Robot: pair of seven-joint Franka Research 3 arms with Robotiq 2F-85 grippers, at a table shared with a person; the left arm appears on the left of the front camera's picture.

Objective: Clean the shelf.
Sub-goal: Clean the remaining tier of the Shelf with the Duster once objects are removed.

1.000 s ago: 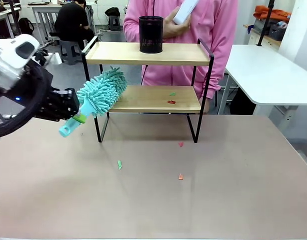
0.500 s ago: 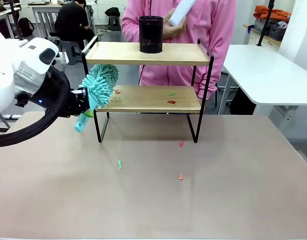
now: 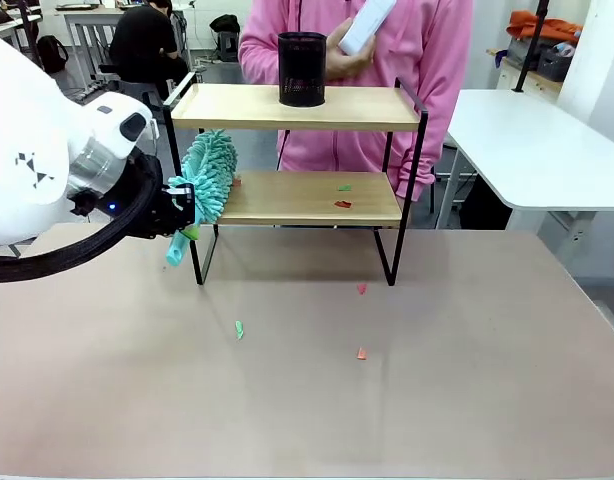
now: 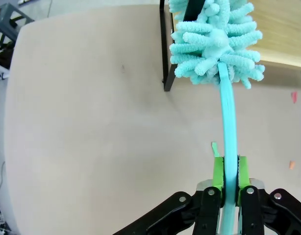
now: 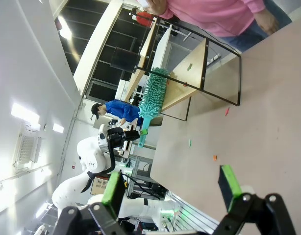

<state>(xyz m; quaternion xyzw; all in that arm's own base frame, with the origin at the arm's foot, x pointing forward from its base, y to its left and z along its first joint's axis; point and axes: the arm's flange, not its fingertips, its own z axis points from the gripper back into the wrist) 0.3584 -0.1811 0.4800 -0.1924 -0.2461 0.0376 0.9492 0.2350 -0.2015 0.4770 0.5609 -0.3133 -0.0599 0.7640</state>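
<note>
The shelf stands mid-table, with a green and a red scrap on its lower board. My left gripper is shut on the handle of a teal fluffy duster, whose head stands nearly upright against the shelf's left frame post at the lower tier. In the left wrist view the green pads clamp the handle of the duster, and the head presses on the post beside the shelf board. My right gripper is open with nothing in it, far from the shelf.
A black mesh cup sits on the top board. A person in pink stands behind the shelf holding a white object. Green, red and orange scraps lie on the tabletop. A white desk stands at the right.
My left arm has moved right toward the shelf. The duster has swung from a slanted pose to nearly upright at the left frame post. The person shifted slightly.
</note>
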